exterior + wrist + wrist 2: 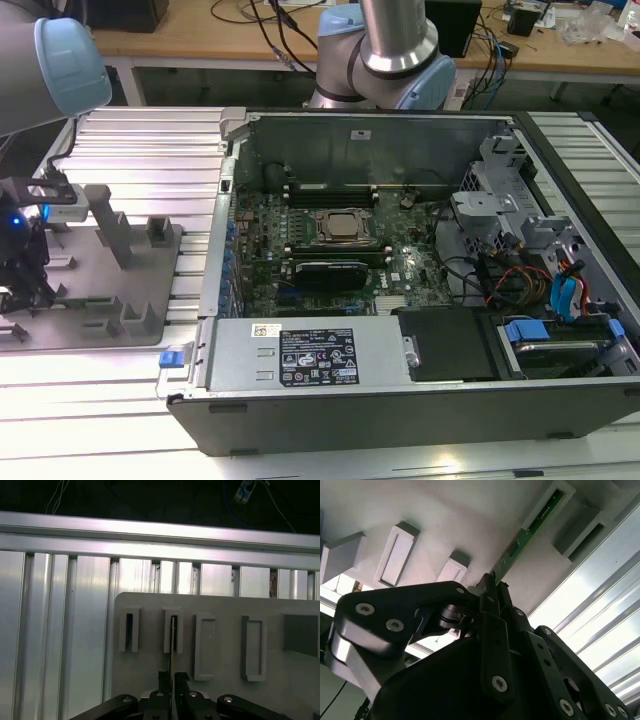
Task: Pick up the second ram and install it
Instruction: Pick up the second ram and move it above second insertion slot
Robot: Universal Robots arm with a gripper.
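The second ram (520, 545) is a thin dark-green stick standing on edge in the grey holder tray (220, 630), its far end inside a slotted post. In the first wrist view the ram (171, 640) shows edge-on as a thin line running from that post down to my gripper (171, 677). My gripper (492, 587) has its black fingers closed against both faces of the stick at its near end. In the exterior view my gripper (22, 290) hangs over the holder tray (100, 300) at the exterior view's left, away from the open computer.
The open computer case (400, 250) lies in the middle of the ribbed aluminium table (150, 140), with the metal-framed processor socket (343, 226) on its motherboard. Cables and drive bays (540, 270) fill its right side. Upright posts (110, 225) rise from the tray.
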